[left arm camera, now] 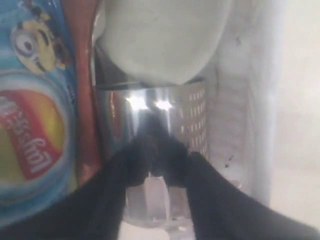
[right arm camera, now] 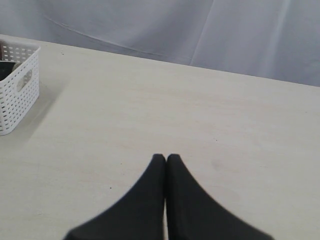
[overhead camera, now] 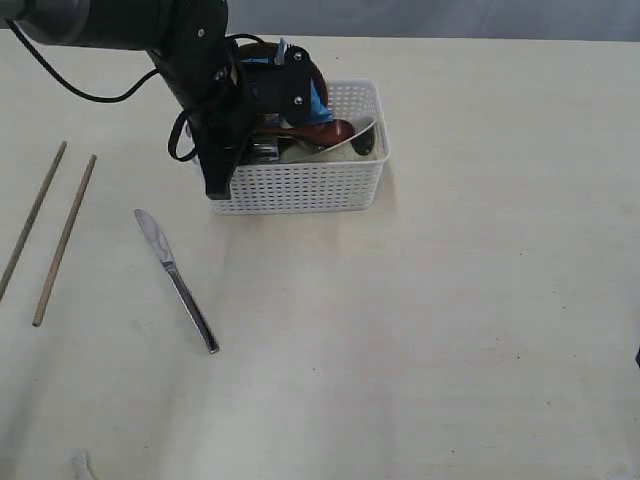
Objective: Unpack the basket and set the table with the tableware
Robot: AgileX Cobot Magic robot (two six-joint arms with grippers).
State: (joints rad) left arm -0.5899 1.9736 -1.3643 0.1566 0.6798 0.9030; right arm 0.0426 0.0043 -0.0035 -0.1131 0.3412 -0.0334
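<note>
The basket (overhead camera: 300,185) sits in the upper middle of the exterior view with its long axis running left to right across the frame, and its far side lies close to the back edge of the pale cream surface (overhead camera: 450,320). The left arm reaches down into its left end. There the left tool (left arm camera: 155,160) stands with a dark finger on either side of a strip of the steel cup (left arm camera: 150,112); I cannot tell whether it pinches the cup or only straddles it. Packed around the cup are the pale bowl (left arm camera: 165,40), the brown plate (left arm camera: 82,100) on edge, and a blue chip bag (left arm camera: 35,100). A dark wooden spoon (overhead camera: 322,131) lies roughly along the basket's length. Left of the basket, two chopsticks (overhead camera: 65,240) lie nearly parallel and apart, slanting from upper right to lower left. The knife (overhead camera: 176,281) lies between them and the basket, blade to the upper left and handle to the lower right. The right tool (right arm camera: 166,159) is pressed together over bare surface. Wide bare surface spreads to the right of the basket and below it. A grey cloth backdrop (right arm camera: 225,35) hangs behind the far edge.
</note>
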